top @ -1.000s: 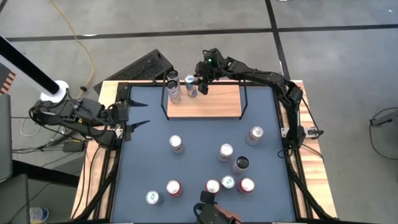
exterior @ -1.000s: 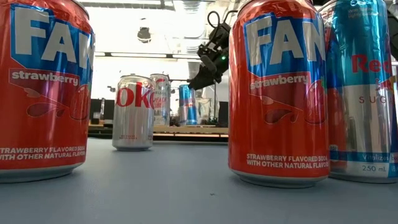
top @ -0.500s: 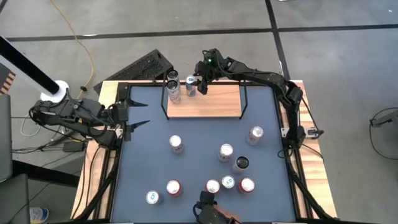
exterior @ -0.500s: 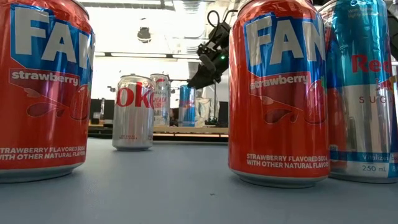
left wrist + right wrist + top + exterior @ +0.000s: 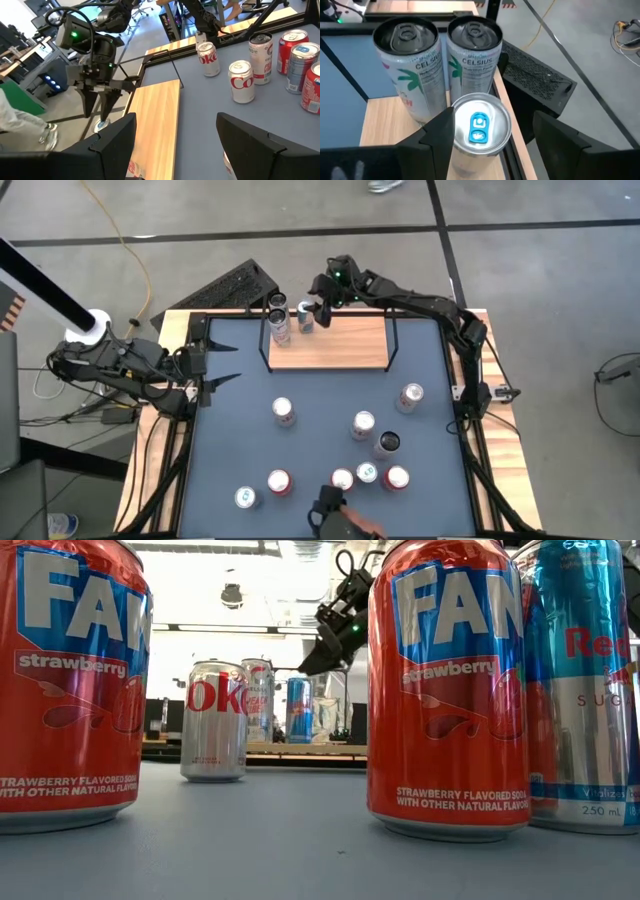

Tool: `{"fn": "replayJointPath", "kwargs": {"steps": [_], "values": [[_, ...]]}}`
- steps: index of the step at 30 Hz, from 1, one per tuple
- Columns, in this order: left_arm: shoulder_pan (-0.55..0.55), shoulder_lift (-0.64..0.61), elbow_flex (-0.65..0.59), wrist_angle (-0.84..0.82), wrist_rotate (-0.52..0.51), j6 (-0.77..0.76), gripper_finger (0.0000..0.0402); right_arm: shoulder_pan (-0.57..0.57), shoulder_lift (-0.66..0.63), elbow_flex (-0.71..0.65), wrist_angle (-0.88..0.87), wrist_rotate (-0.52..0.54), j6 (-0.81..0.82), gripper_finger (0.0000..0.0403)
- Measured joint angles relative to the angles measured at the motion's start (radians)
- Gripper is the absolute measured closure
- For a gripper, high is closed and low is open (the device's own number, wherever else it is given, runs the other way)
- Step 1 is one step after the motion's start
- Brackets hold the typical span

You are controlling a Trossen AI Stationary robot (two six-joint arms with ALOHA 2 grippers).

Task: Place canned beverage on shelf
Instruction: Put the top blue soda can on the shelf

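Standing upright on the shelf (image 5: 330, 345), at its far left corner, the slim blue can (image 5: 305, 317) is just beside the two Celsius cans (image 5: 440, 65) that stand side by side at that end. I judge it is set close to them so that the rest of the board stays free for more cans; the wood to its right is bare. In the right wrist view its silver top with the blue tab shows between the two dark fingers, and neither finger presses its wall.

The right gripper (image 5: 322, 308) hangs above the can, its jaws spread and let go of it. In the low view the fingertips are already higher than the can's top, so the can rests on the board by itself. The right arm reaches from its base at the right edge of the tabletop (image 5: 330, 420), long and almost flat over the back of the shelf, with the wrist bent downward.

The left gripper (image 5: 222, 366) waits at the left edge of the tabletop, pointing inward over the blue surface, jaws parted with nothing between them.

Other cans, among them strawberry Fanta cans (image 5: 450, 690) and Coke cans (image 5: 241, 81), are not yet on the shelf.
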Motion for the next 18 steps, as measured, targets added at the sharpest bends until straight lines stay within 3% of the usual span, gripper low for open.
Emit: {"fn": "replayJointPath", "kwargs": {"steps": [8,13,18], "values": [[0.0,0.0,0.0,-0.011,-0.009,0.008,0.0136,0.031,-0.045,0.001,-0.156,0.045,-0.007,0.0154],[0.0,0.0,0.0,-0.02,-0.009,0.008,0.0136,0.073,-0.067,0.002,-0.238,0.212,0.024,0.016],[0.0,0.0,0.0,-0.024,-0.01,0.008,0.0136,0.095,0.01,-0.008,-0.225,0.346,0.09,0.0235]]}}
